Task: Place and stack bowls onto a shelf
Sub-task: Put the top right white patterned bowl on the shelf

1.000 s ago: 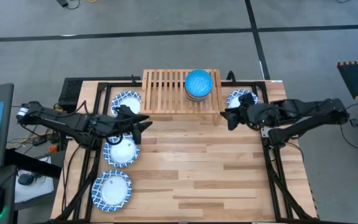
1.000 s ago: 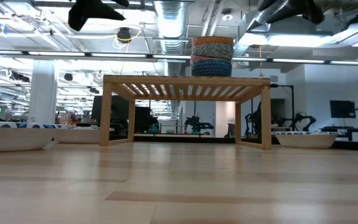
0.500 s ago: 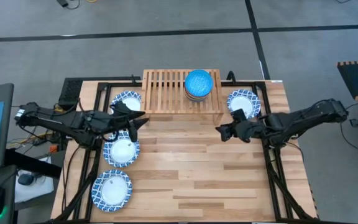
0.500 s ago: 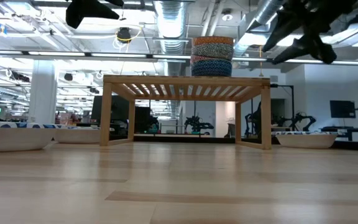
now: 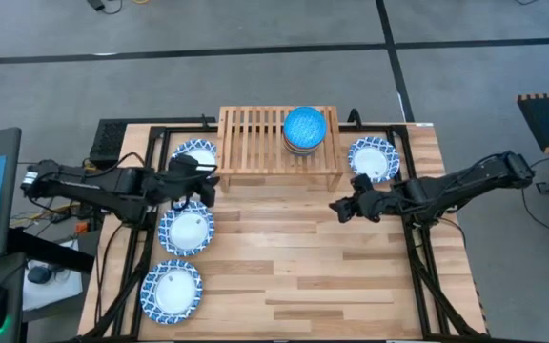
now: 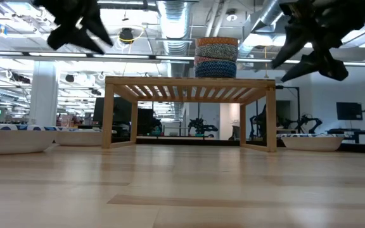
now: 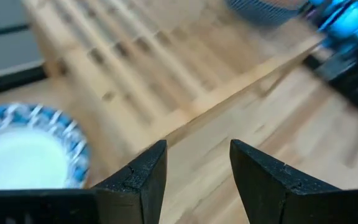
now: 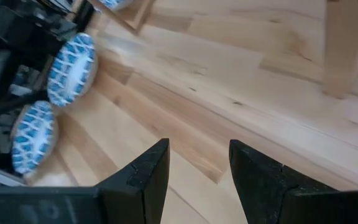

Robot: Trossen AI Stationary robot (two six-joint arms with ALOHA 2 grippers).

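Note:
A stack of small bowls with a bright blue one on top [image 5: 304, 129] stands on the right part of the slatted shelf [image 5: 255, 143]; it also shows in the low view [image 6: 217, 58]. Patterned dishes lie flat on the table: three on the left [image 5: 194, 155] [image 5: 186, 230] [image 5: 171, 289] and one on the right [image 5: 373, 157]. My left gripper [image 5: 208, 181] is open and empty, above the table between the two far left dishes, near the shelf's left legs. My right gripper [image 5: 336, 209] is open and empty, above the table in front of the shelf's right end.
The plank tabletop [image 5: 294, 257] is bare wood in front of the shelf. Black frame rails [image 5: 417, 257] run along the table's left and right sides. The shelf's left slats [image 5: 246, 133] carry nothing.
My right gripper has swung from beside the right dish toward the table's near edge and left, to in front of the shelf's right end. My left gripper has drawn back toward the table's left edge and dipped lower. No bowl or dish has moved.

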